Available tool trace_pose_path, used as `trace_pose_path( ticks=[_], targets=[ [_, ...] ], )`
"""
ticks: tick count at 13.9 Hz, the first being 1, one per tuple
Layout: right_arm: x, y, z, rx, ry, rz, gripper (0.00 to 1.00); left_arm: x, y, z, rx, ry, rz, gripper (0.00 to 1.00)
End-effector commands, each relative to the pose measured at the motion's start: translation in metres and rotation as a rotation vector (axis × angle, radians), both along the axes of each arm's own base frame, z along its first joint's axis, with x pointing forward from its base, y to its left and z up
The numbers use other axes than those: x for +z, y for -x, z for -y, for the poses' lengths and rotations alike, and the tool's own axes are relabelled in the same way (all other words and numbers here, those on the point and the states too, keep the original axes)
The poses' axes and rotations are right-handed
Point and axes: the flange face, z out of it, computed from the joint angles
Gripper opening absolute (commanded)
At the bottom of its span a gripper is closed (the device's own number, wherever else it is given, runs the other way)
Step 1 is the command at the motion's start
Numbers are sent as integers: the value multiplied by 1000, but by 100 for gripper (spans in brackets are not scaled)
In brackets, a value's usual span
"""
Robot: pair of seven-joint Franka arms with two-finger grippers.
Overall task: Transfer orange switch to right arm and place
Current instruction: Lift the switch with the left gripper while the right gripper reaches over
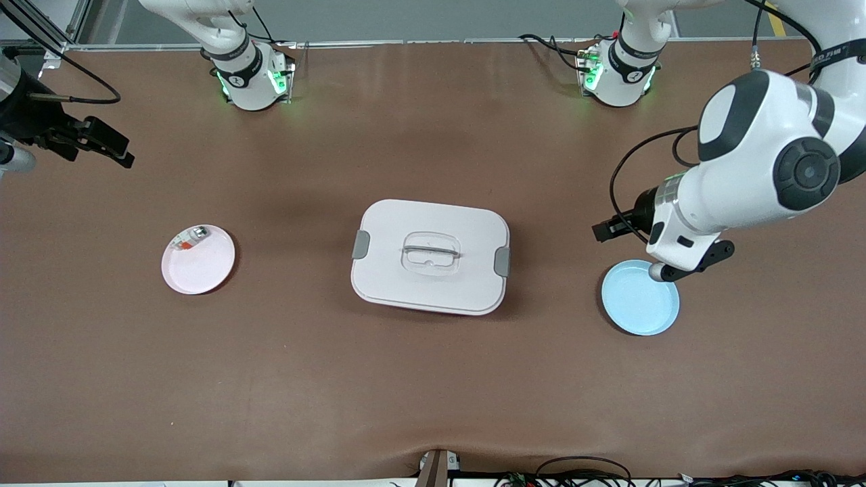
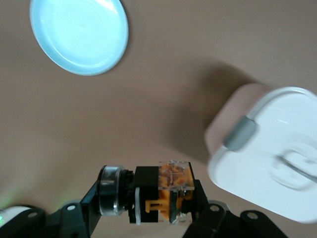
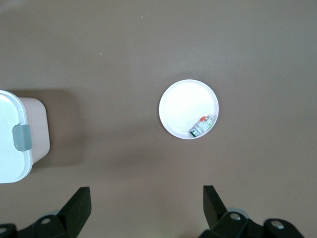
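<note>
Behind the blue plate: your left gripper (image 2: 148, 198) hangs in the air here, at the left arm's end of the table.
Left claw: clamped on the orange switch (image 2: 158, 193), one finger on each end (the silver-ringed round end sits against one finger (image 2: 84, 208)).
Orange switch: off the table, held crosswise between those fingers, orange face showing in the left wrist view.
Blue plate (image 1: 640, 297): you can see it bare, flat on the brown table (image 1: 433, 379).
Right gripper (image 3: 147, 204): up in the air at the right arm's end of the table, jaws spread wide, holding nothing; this arm waits.
Pink plate (image 1: 198, 260): carries a small silvery-clear part (image 1: 190, 238) with a red-orange bit, lying at its rim.
White lidded box (image 1: 430, 256): between the two plates, lid on, grey clips at both ends.
</note>
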Motion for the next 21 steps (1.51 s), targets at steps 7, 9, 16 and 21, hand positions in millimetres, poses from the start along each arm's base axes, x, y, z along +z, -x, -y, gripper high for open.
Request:
trace_pose_path(
  ticks=[7,9,16,21],
  targets=[
    [-29,-19,-13,29,-14,-128,100,118,61,99,265,307,-125,35],
    [-33,-15,-23,48,-12,-159,100,131,66,115,315,379,-160,35],
    [-35,-13,-99,105,-288,-100,100,149,87,191,605,469,-207,35],
    [-38,-2,-152,76,-498,10,100,115,93,243,690,458,-262,35]
  ],
)
